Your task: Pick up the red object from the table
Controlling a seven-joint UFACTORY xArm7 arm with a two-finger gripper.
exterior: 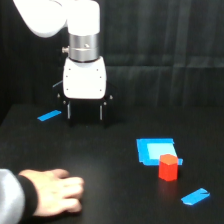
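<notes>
The red object (168,167) is a small bright red-orange block standing on the black table (110,165), toward the exterior view's right, touching the front edge of a flat blue square piece (155,150). My gripper (85,112) hangs from the white arm at the upper left of the view, well away from the block. Its two dark fingers (68,110) point down, stand apart and hold nothing.
A person's hand (52,191) in a light grey sleeve with a black cuff rests on the table at the lower left. Blue tape strips lie at the left (49,115) and at the lower right (195,196). A black curtain hangs behind.
</notes>
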